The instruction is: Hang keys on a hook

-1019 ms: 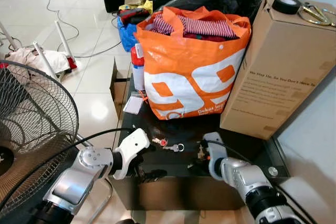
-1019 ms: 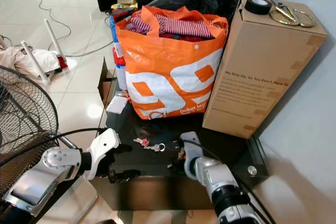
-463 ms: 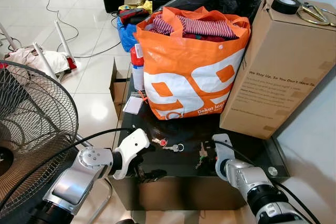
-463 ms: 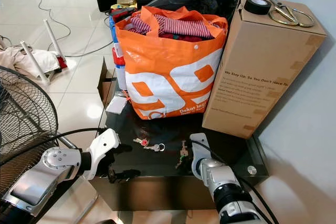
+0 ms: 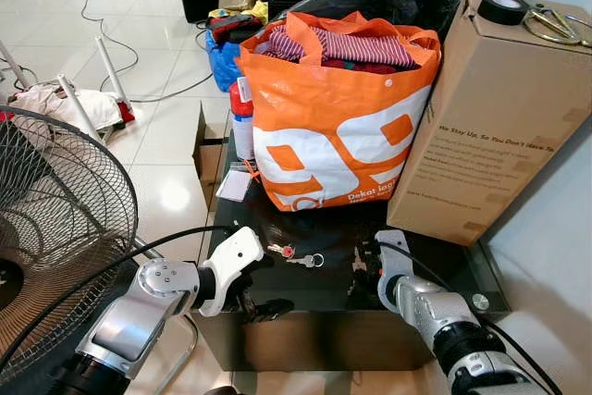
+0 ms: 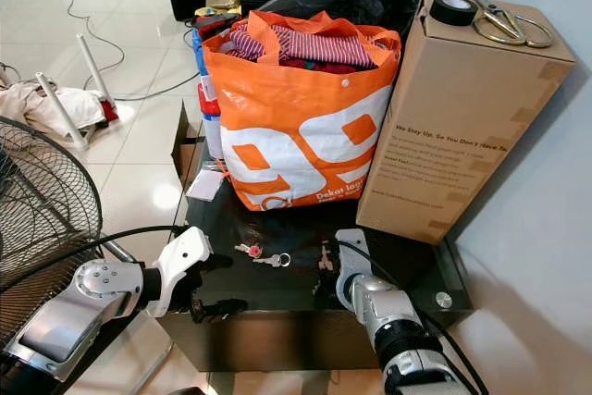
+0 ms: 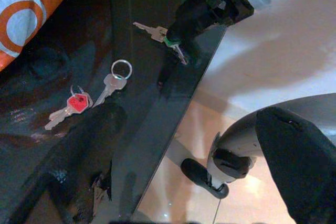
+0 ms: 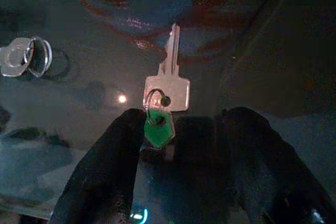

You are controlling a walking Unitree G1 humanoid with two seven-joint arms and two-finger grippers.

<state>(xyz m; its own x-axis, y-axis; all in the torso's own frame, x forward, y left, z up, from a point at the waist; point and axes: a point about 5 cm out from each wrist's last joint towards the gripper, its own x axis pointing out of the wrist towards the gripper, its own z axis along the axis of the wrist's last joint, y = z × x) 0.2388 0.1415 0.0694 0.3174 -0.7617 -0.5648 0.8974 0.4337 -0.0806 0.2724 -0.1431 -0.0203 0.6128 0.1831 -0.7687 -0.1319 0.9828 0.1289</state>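
Fan: a black wire-cage pedestal fan (image 5: 55,228) is standing off the left gripper's outer side, on the tiled floor.
Box: a tall brown cardboard box (image 5: 495,117) is rising just beyond the right gripper, carrying a black tape roll (image 5: 504,8) and brass-handled scissors (image 5: 553,22) on top.
Bag: an orange-and-white woven shopping bag (image 5: 338,127) stuffed with striped clothes is sitting beyond both grippers, beside the box.
Table: a low black glossy glass-topped table (image 5: 305,298) is lying under both grippers.
Left gripper: the left gripper (image 5: 248,302) is hovering at the table's front edge, its black fingers (image 7: 79,161) standing apart and gripping nothing.
Right gripper: the right gripper (image 8: 176,145) is pinching the silver key with a green tag (image 8: 164,100) between its fingertips, just above the tabletop.
Spare keys: a silver key with a red tag (image 7: 71,106) and a plain silver key on a ring (image 7: 114,77) are lying on the glass between the two grippers, nearer the left one.
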